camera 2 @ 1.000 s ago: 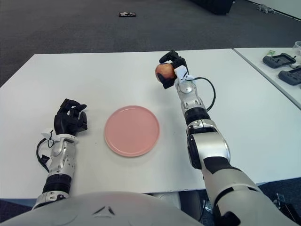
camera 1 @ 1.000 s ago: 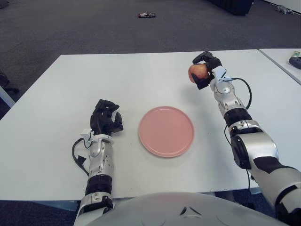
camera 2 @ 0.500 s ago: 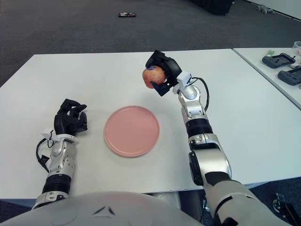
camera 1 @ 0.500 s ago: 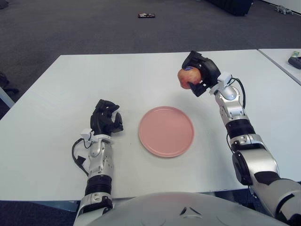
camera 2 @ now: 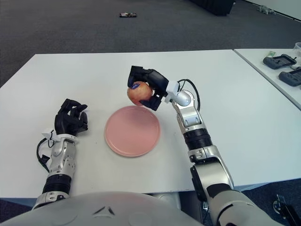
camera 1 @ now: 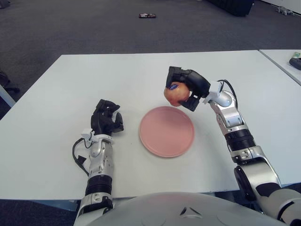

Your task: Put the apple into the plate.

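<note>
Two robot hands show over the white worktop [camera 1: 56, 155]. Right robot hand [camera 1: 187, 87], just right of frame centre, grasps the apple [camera 1: 175, 94] in the air above the upper edge of the pink plate [camera 1: 166, 131]. Left robot hand [camera 1: 106, 118], fingers curled and holding nothing, sits left of the plate.

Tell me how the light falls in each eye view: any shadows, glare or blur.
Left eye view: even, soft light; a faint shadow edges the pink plate; the apple in the right hand looks sharp, no motion blur. Right eye view: the white table is bright without hard glare; the left hand is crisp too.
</note>
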